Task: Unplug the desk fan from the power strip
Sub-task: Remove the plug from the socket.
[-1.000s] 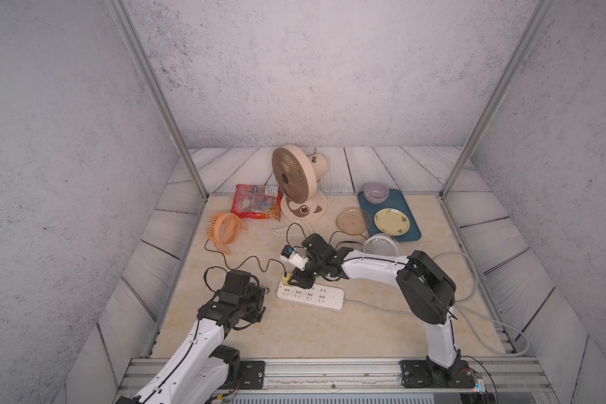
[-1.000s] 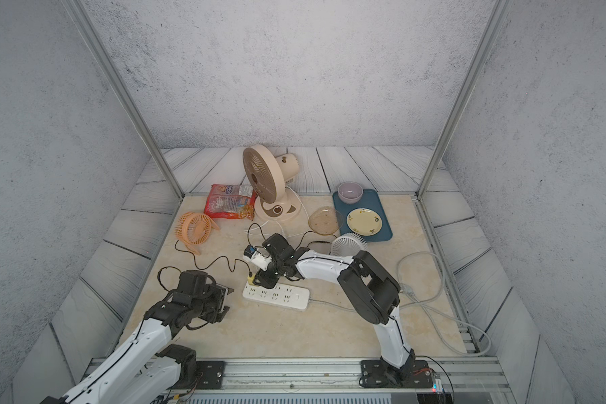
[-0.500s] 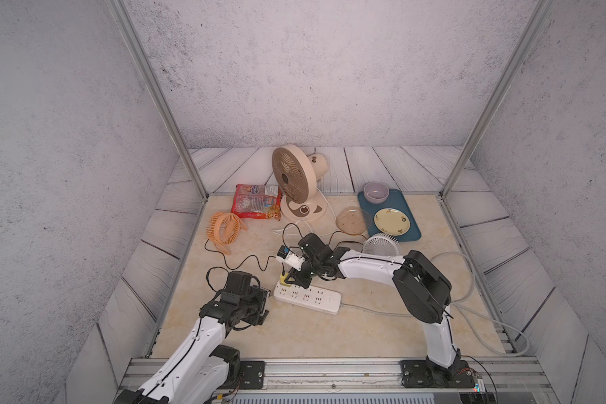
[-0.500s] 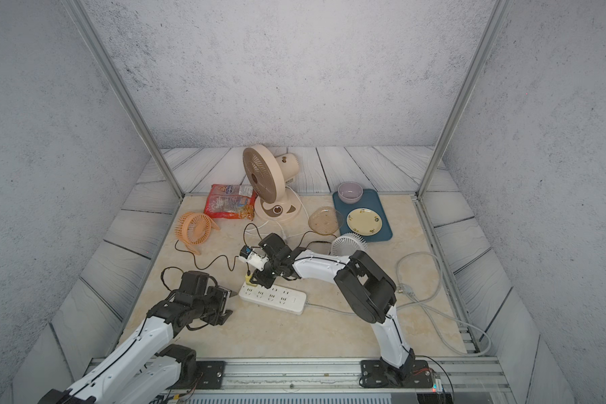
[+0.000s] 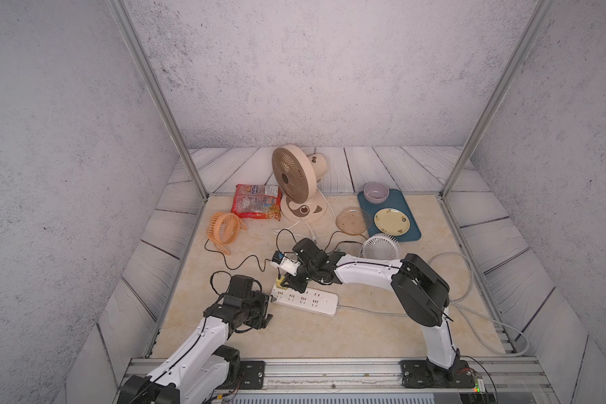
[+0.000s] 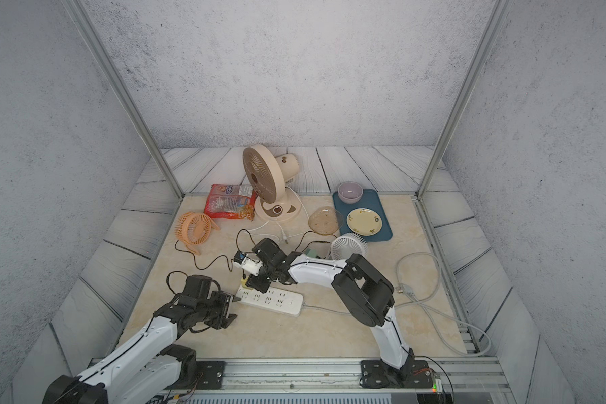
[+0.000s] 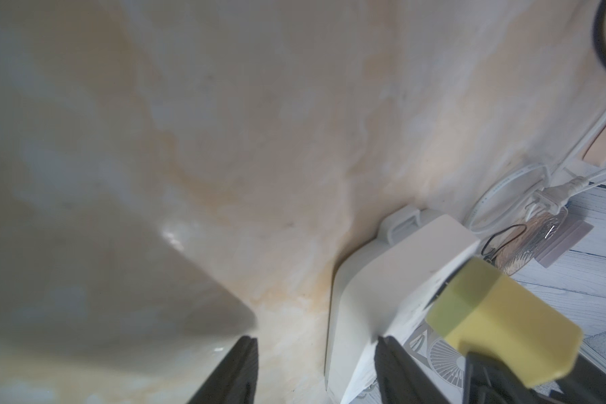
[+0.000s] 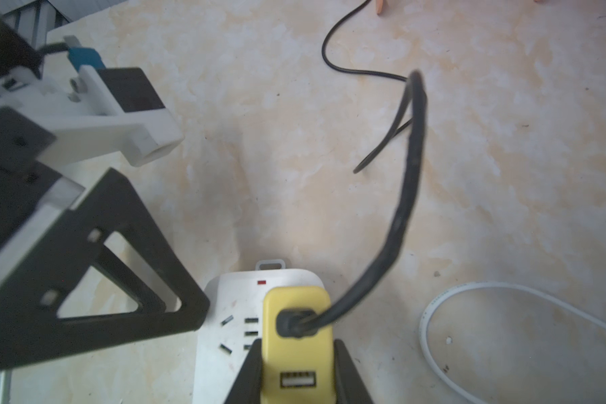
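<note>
The white power strip (image 5: pixel 308 300) (image 6: pixel 273 299) lies on the table near the front. A yellow plug (image 8: pixel 296 307) (image 5: pixel 279 281) sits in its end socket. The plug's black cord (image 8: pixel 406 196) runs off toward the small orange desk fan (image 5: pixel 224 229) at the left. My right gripper (image 8: pixel 296 342) (image 5: pixel 287 283) is shut on the yellow plug, one finger on each side. My left gripper (image 7: pixel 315 341) (image 5: pixel 270 304) is open at the strip's end (image 7: pixel 382 280). One of its fingers (image 7: pixel 392 363) lies on the strip and the other stands off it over the table.
At the back stands a beige fan (image 5: pixel 294 178), its white plug (image 5: pixel 314 239) loose on the table. A white mini fan (image 5: pixel 380 246), a glass dish (image 5: pixel 352 220), a blue tray (image 5: pixel 404 229) and a snack bag (image 5: pixel 256 206) lie around. Grey cord (image 5: pixel 469 280) loops at the right.
My right gripper has closed onto the yellow plug. My left gripper has moved up to the strip's end and narrowed a little. The strip has shifted slightly toward the front.
</note>
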`<state>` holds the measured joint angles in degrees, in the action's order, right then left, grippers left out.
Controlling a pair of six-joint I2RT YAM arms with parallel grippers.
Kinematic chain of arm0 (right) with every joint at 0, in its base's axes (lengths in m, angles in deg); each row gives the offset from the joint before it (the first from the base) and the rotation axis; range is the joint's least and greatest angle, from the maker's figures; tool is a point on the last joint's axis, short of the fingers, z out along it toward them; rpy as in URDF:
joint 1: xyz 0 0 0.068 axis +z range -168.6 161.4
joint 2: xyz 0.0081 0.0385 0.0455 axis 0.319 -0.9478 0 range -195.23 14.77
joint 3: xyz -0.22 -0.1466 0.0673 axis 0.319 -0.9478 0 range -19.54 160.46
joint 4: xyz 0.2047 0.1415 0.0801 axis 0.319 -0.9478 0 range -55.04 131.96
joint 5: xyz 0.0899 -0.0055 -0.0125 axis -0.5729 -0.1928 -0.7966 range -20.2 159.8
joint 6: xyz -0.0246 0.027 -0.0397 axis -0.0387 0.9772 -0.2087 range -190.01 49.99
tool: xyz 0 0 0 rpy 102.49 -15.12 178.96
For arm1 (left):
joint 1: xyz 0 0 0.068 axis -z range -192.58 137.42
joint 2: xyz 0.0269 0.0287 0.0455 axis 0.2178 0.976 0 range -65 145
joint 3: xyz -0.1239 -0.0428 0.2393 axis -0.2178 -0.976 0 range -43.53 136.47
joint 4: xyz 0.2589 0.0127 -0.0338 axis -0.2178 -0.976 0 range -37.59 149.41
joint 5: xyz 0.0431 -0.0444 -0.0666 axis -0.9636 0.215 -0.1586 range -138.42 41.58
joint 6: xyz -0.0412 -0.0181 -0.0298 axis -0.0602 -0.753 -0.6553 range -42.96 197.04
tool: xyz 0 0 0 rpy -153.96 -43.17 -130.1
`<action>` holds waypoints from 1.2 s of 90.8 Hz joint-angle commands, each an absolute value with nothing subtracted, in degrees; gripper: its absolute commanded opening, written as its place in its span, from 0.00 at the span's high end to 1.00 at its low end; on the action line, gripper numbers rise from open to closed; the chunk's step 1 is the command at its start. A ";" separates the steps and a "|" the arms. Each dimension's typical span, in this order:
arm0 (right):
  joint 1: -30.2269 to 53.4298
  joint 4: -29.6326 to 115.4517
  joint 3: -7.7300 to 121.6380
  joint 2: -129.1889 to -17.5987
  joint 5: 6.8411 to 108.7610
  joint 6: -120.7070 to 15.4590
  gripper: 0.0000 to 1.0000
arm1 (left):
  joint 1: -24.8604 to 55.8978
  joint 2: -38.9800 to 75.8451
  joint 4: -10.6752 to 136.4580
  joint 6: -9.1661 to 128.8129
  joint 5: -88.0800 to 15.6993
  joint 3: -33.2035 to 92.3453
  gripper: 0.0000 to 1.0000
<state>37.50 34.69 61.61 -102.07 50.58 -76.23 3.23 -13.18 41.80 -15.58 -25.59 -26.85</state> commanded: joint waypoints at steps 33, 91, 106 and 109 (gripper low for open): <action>39.49 39.05 61.44 -100.05 52.33 -76.40 1.00 | 2.98 -7.91 44.22 -17.83 -24.28 -28.33 0.47; 39.98 49.01 60.62 -95.58 54.24 -74.10 1.00 | 2.98 2.16 40.90 -18.66 -23.86 -31.12 0.46; 40.11 52.22 58.09 -94.93 54.54 -73.29 1.00 | 2.98 5.76 41.72 -18.30 -23.85 -30.88 0.46; 40.11 52.56 57.71 -94.80 54.71 -73.26 1.00 | 3.02 6.22 41.84 -18.34 -23.91 -30.94 0.46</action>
